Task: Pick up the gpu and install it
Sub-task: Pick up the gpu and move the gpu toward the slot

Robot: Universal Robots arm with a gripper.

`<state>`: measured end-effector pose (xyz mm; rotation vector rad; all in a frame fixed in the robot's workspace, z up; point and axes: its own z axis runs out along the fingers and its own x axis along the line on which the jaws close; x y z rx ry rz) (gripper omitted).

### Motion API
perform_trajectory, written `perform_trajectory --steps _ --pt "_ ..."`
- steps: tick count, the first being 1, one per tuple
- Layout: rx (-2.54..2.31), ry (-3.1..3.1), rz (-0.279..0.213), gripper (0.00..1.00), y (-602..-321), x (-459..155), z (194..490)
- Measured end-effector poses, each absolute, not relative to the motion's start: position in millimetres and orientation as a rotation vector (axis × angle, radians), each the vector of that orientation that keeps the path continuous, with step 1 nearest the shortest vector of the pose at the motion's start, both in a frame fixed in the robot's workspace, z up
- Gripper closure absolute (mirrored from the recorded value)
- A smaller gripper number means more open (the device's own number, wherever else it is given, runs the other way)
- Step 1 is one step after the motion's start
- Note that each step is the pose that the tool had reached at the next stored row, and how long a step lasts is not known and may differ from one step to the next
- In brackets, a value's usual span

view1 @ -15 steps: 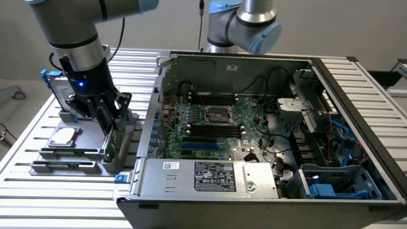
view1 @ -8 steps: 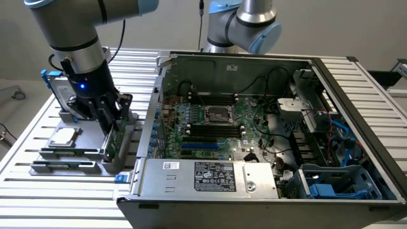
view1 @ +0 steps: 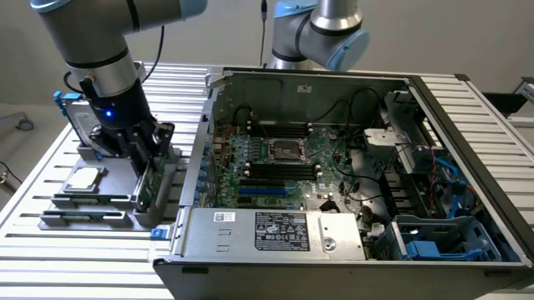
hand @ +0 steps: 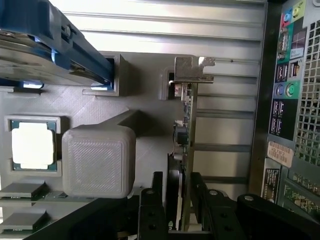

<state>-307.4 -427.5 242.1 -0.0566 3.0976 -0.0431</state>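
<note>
PSU label (view1: 282, 230): black, print too small to read
PSU sticker (view1: 225, 216): white, unreadable
Case rear sticker (hand: 280, 153): pale, unreadable

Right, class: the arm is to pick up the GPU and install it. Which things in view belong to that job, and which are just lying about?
Part of the job: gpu, standing in the grey holder; end effector; open computer case.
Lying about: CPU chip; hard drive with blue rails.

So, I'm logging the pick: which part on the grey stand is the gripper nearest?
The graphics card: it stands on edge right at the gripper, while the hard drive and the square chip sit off to the side.
</note>
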Motion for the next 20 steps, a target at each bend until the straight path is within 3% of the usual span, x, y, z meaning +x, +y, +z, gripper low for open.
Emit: perform_trajectory --steps 16,20 --pt "-0.012 3.094 -0.018 0.64 -431.3 -309.8 242.0" --pt "-0.009 3.094 -0.017 0.73 -431.4 -309.8 242.0"
